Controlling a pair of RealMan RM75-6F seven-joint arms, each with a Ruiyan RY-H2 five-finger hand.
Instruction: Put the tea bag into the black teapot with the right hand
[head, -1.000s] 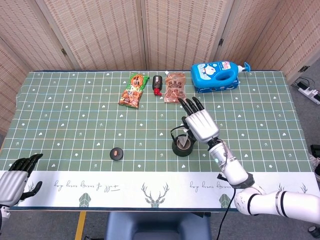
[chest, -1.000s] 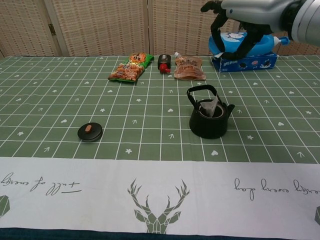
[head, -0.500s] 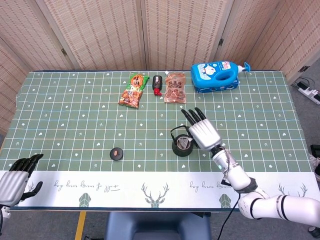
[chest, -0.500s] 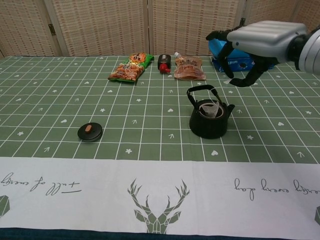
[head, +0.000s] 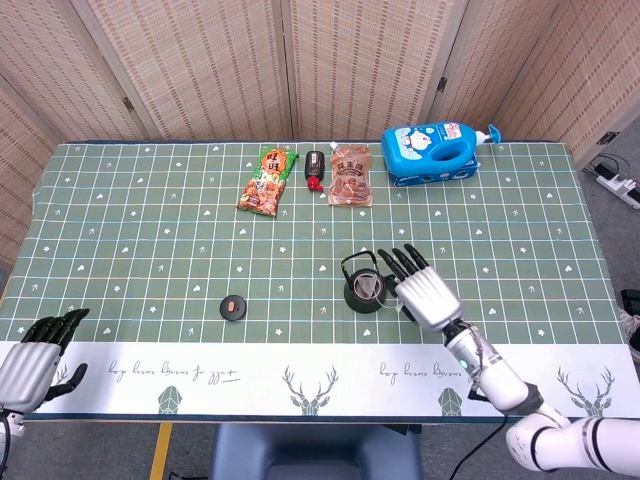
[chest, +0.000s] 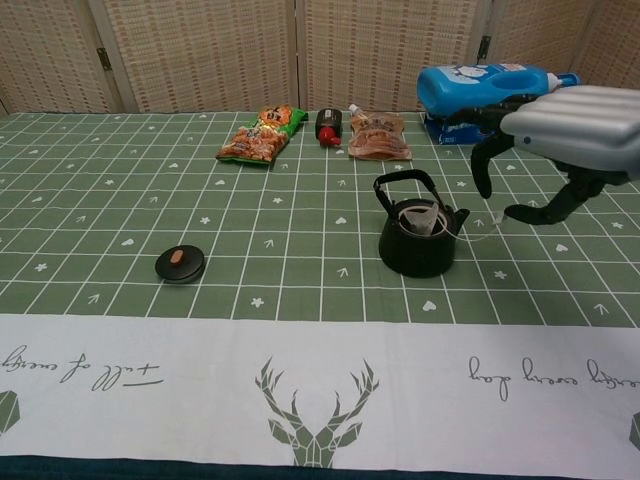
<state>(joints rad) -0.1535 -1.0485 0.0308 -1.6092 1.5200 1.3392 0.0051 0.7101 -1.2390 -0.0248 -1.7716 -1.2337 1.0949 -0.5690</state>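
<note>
A: Head view first. Where's the tea bag?

B: The tea bag (head: 368, 289) sits inside the open mouth of the black teapot (head: 364, 294), a little right of the frame's centre, handle arching over its upper left side. The right hand (head: 424, 292) is just to the right of the pot, fingers spread and pointing toward the upper left, holding nothing.

A: And the other hand?

B: The left hand (head: 38, 347) hovers at the bottom left corner over the white strip of the tablecloth (head: 150, 240), fingers loosely apart, nothing in it. The teapot lid (head: 233, 307) lies left of the pot, well apart from it. Along the top: a snack bag (head: 268, 180), a small dark bottle (head: 315, 167), a brown pouch (head: 350, 174) and a blue detergent bottle (head: 432, 148).

A: Chest view?

B: The teapot (chest: 420, 232) stands right of centre with the tea bag (chest: 419, 220) resting in its opening, and a thin string trails off the rim to the right. The right hand (chest: 555, 140) hangs at the right edge above the cloth, fingers curved downward and apart, gripping nothing. The lid (chest: 180, 263) lies at the left. The left hand doesn't show here
</note>
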